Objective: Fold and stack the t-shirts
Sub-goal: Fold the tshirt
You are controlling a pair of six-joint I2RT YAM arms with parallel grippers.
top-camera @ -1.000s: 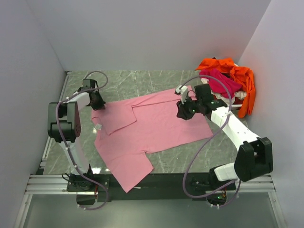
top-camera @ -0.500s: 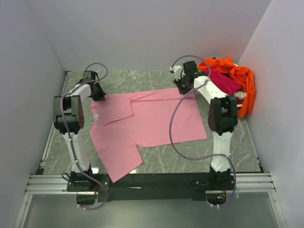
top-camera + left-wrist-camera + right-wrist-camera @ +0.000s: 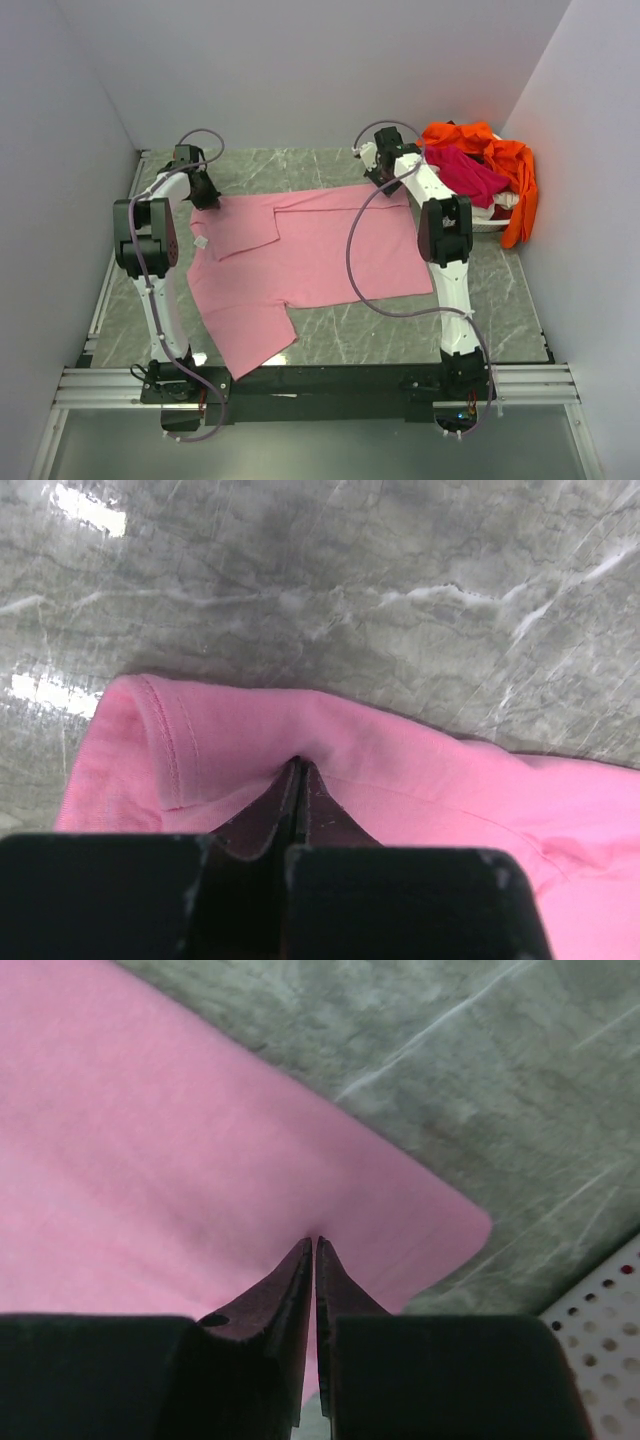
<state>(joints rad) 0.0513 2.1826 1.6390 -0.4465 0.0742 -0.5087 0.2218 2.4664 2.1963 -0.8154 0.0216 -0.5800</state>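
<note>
Both arms have reached farther out than a second ago: the right gripper has left the middle of the light pink t-shirt for its far right corner, the left gripper has moved a little toward the back wall, and the cloth between them now lies flatter and more squared. Seen from the left wrist, the left gripper has its dark fingers fully together, pinching a pucker of pink cloth just beside a stitched hem. Seen from the right wrist, the right gripper shows fingers closed to a hairline slit, tips nipping the cloth close to its rounded corner. The shirt lies spread on the marble-patterned table, collar side toward the left arm, its nearest corner reaching the rail at the arms' bases. Bare table shows as a strip along the back wall, beside both far corners of the shirt and near the right arm's base. At far right the magenta t-shirt and the orange t-shirt lie heaped in the white basket, which they largely hide; its perforated wall stands near the pink corner. Fingertips are hidden by the wrists in the overhead view.
</note>
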